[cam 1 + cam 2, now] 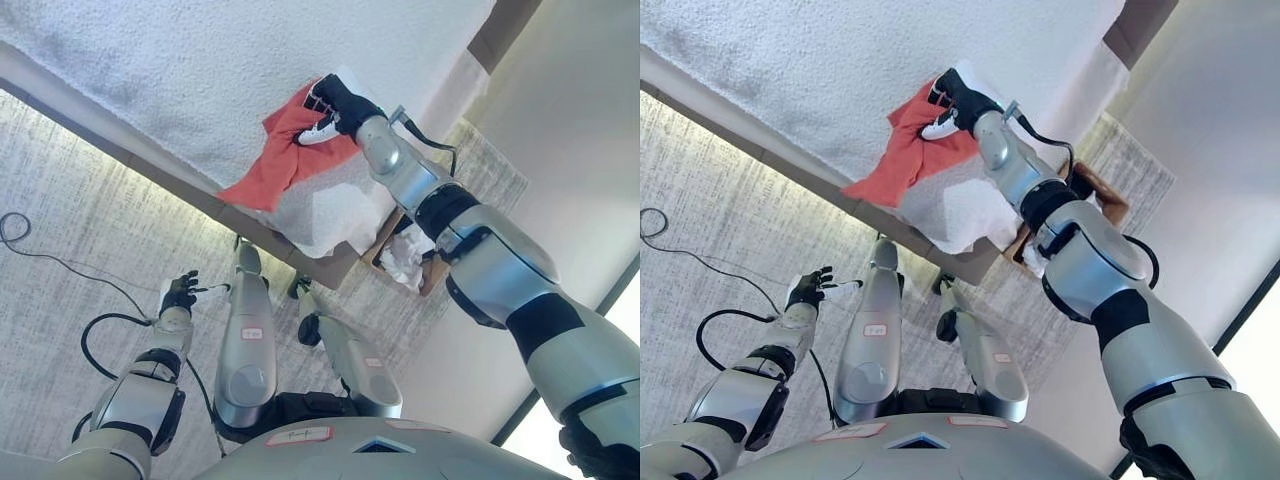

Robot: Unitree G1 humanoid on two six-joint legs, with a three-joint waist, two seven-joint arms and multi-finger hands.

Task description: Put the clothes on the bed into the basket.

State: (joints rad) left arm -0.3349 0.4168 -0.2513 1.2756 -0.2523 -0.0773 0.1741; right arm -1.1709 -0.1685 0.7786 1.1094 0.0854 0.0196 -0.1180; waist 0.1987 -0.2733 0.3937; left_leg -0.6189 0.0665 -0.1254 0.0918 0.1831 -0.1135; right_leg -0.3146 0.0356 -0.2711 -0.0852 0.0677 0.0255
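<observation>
Left hand low over the grey patterned carpet, near the view's lower left, well apart from the bed; fingers loosely spread, holding nothing.

Basket on the floor just beside the bed's corner, mostly hidden behind the right forearm; white cloth inside it, tan rim visible in the right eye view.

White bedspread's corner draped over the bed's corner edge, hanging down past the brown bed frame, just beside the basket.

Red garment lying on the bed near that corner, lower end reaching the bed edge, partly overlapping the white bedspread's corner. Upper end bunched under the right hand.

Right hand reaching across to the top of the red garment, palm down on it; dark fingers curled into the red fabric, white-tipped thumb side pressed against it. Looks like a pinch on the cloth, garment not lifted clear of the bed.

Bed surface white, textured, extending to the far upper left.
</observation>
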